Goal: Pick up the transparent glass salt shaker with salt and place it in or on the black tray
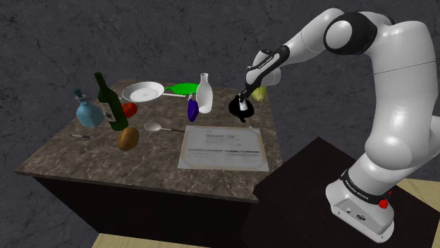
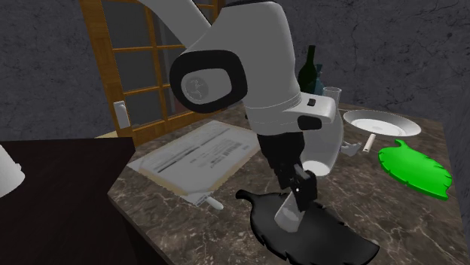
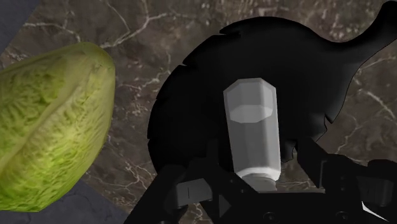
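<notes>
1. The gripper [image 3: 259, 170] is open around the pale grey salt shaker [image 3: 251, 118] near one end, its fingers spread wider than the shaker.
2. The shaker is tilted over the middle of the black leaf-shaped tray [image 3: 191, 108]; whether it is touching the tray, I cannot tell.
3. The placing step seems to be nearing its end.
4. The next move is calling for lifting the open gripper clear.
5. A green leafy vegetable [image 3: 51, 121] is lying beside the tray.

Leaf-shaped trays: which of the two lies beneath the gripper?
The black tray, under the gripper; the green tray lies apart, beside the white plate.
</notes>
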Tool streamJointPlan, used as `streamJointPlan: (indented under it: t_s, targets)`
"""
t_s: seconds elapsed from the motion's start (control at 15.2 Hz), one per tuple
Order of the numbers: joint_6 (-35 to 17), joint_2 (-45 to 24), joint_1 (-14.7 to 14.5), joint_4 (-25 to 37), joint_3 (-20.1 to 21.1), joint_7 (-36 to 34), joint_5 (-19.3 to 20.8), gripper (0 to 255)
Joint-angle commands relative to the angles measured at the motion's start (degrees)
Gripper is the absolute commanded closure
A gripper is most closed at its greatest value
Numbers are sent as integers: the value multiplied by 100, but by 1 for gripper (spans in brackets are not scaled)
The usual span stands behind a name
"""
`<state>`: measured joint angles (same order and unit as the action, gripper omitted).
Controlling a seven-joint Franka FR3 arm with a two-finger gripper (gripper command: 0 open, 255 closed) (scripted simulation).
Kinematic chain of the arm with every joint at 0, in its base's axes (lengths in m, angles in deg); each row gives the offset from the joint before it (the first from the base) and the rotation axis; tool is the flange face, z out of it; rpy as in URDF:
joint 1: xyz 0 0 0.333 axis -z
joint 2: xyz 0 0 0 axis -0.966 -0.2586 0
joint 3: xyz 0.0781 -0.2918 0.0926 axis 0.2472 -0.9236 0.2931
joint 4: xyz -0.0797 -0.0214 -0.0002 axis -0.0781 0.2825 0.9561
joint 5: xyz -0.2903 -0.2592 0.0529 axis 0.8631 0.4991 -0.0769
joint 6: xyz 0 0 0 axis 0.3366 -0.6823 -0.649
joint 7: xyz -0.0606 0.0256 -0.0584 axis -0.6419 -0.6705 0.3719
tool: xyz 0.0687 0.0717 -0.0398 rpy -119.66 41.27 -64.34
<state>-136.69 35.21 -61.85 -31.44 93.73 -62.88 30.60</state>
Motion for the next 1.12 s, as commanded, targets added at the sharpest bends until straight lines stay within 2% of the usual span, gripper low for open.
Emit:
streamJointPlan:
  t_s: [0.0,0.26,0.53,1.06]
  targets:
    - [0,0,0,0,0,0,0,0]
    - [0,0,0,0,0,0,0,0]
    - [309,740,61,-432,34,21,-32,0]
    - [309,740,60,-432,34,21,-32,0]
